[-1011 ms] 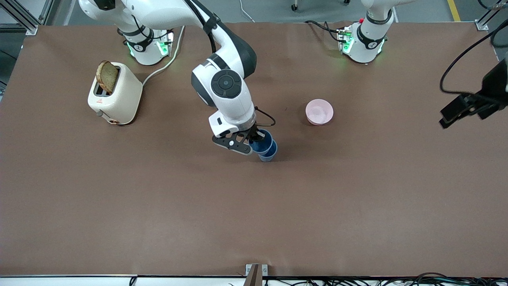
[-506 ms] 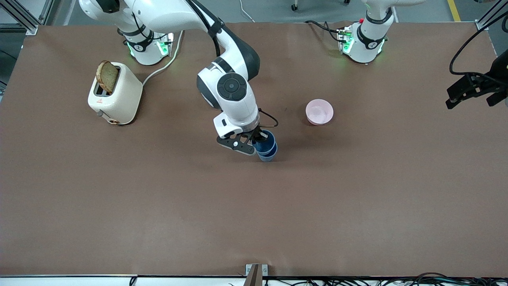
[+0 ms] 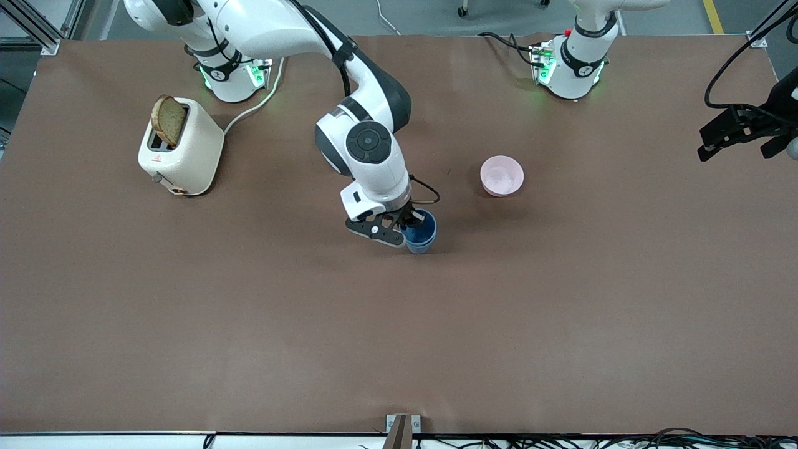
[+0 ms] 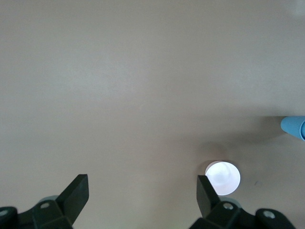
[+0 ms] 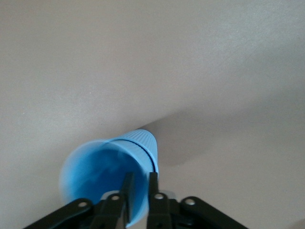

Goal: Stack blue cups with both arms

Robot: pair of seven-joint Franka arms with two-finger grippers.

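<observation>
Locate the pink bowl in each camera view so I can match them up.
Front view: the pink bowl sits on the table, toward the left arm's end from the blue cups.
Left wrist view: pink bowl, seen from above.
Right wrist view: not in it.
Shared landmark: the blue cups.

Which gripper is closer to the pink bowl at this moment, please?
The right. The right gripper is at the blue cups, letting go of the upper cup's rim, close beside the pink bowl. The left gripper hangs open, high over the left arm's end of the table.
</observation>
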